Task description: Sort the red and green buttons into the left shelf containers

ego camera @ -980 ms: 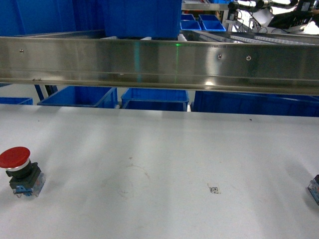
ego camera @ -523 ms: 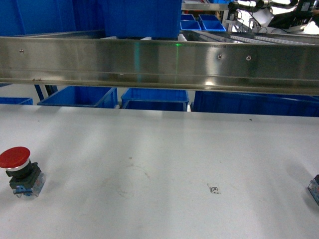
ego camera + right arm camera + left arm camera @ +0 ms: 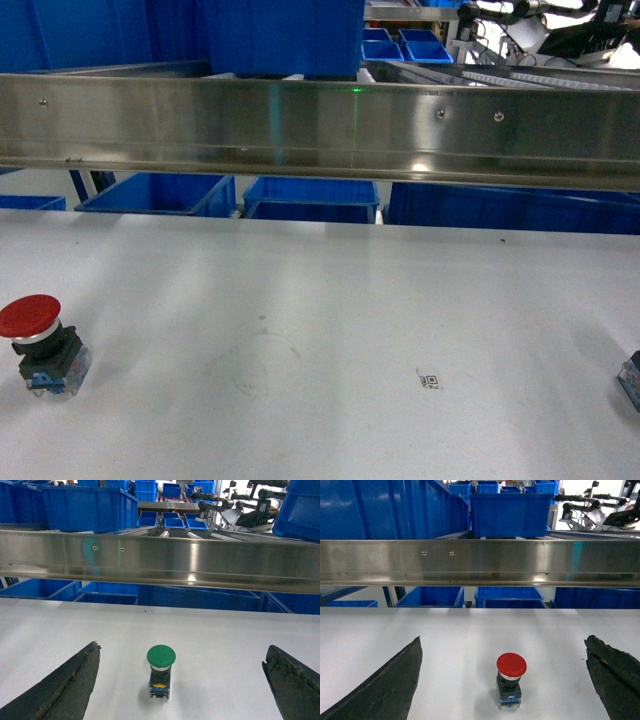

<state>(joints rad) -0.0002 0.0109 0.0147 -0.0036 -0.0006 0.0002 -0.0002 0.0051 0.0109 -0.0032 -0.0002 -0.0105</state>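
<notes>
The red button stands upright on the white table at about 9 o'clock in the head view, close to the left edge, its mushroom cap up and its bluish clear base on the surface. At 3 o'clock, at the very right edge of that view, only a sliver of another button's base shows; its colour cannot be told there. In the left wrist view the left claw is spread wide, its two dark fingers low at 8 and 4 o'clock, and the red button sits on the table between them, touching neither. In the right wrist view the right claw is likewise spread wide, dark fingers at 8 and 4 o'clock, with the green button upright on the table between them, apart from both. Neither claw shows in the head view. A long steel rail runs across at 12 o'clock in all views. Beyond the table's far edge, under the rail, stand the blue tubs, deep with rolled rims, toward 11 and 12 o'clock; more blue bins sit above the rail. A small printed square marker lies on the table at about 5 o'clock from centre in the head view, well apart from both buttons.
</notes>
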